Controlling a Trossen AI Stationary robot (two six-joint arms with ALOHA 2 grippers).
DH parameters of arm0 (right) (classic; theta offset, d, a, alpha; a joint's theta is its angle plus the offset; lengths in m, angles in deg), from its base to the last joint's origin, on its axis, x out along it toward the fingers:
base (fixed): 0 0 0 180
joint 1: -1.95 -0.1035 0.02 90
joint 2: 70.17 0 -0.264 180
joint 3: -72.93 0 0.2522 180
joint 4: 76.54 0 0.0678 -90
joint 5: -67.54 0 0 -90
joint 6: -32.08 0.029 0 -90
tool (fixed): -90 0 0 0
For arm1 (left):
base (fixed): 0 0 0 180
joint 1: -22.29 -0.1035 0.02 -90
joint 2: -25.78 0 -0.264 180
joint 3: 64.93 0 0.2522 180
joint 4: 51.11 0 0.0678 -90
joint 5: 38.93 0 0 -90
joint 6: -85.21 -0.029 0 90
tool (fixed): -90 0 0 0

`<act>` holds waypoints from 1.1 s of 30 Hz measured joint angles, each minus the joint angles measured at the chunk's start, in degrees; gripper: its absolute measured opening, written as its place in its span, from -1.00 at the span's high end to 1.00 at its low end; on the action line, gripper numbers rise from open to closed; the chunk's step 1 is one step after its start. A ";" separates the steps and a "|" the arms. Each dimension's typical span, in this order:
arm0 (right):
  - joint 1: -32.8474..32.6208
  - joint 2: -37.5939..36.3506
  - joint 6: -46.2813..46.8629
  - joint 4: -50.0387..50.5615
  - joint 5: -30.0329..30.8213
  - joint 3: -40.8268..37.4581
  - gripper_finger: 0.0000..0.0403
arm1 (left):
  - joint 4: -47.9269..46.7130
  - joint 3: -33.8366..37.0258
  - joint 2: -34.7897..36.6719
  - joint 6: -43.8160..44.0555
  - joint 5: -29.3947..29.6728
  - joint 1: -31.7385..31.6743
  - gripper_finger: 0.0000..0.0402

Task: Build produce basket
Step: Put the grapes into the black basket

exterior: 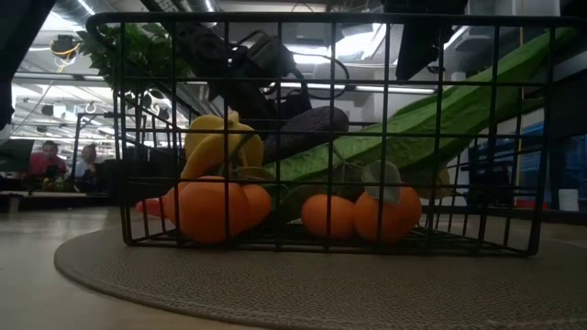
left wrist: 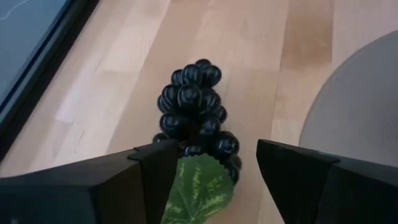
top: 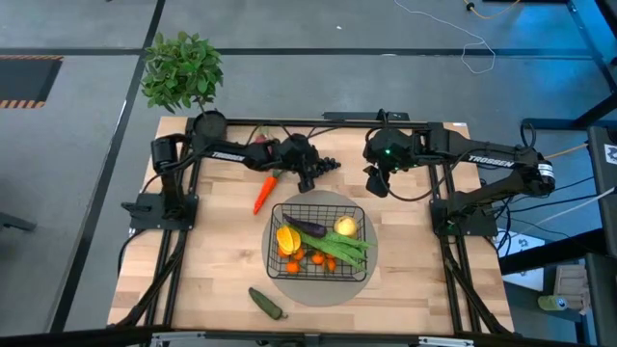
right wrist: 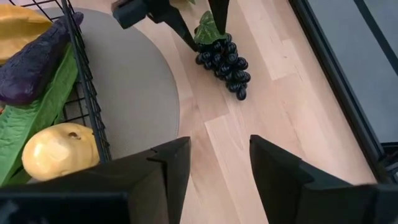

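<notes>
The black wire basket stands on a round grey mat at the table's middle. It holds a yellow pepper, an eggplant, a round yellow fruit, green beans and tangerines. A bunch of dark grapes with a green leaf lies on the wood beyond the mat's far edge. My left gripper is open and low over it, one finger on either side of the leaf end. My right gripper hangs open above the table, to the right of the grapes, holding nothing. My left gripper slants down at the grapes' leaf end from the table's left. Its fingers stand on either side of the leaf end, with a gap between them. I cannot tell whether a finger touches the bunch, which lies flat on the table.
An orange carrot lies on the wood left of the basket. A green cucumber lies near the front edge. A leafy potted plant stands beyond the far left corner. People sit in the room behind the table.
</notes>
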 joint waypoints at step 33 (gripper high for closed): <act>0.02 0.00 -0.06 1.19 0.00 -0.06 0.23 | -12.98 -0.07 -1.16 3.47 6.60 0.76 -0.05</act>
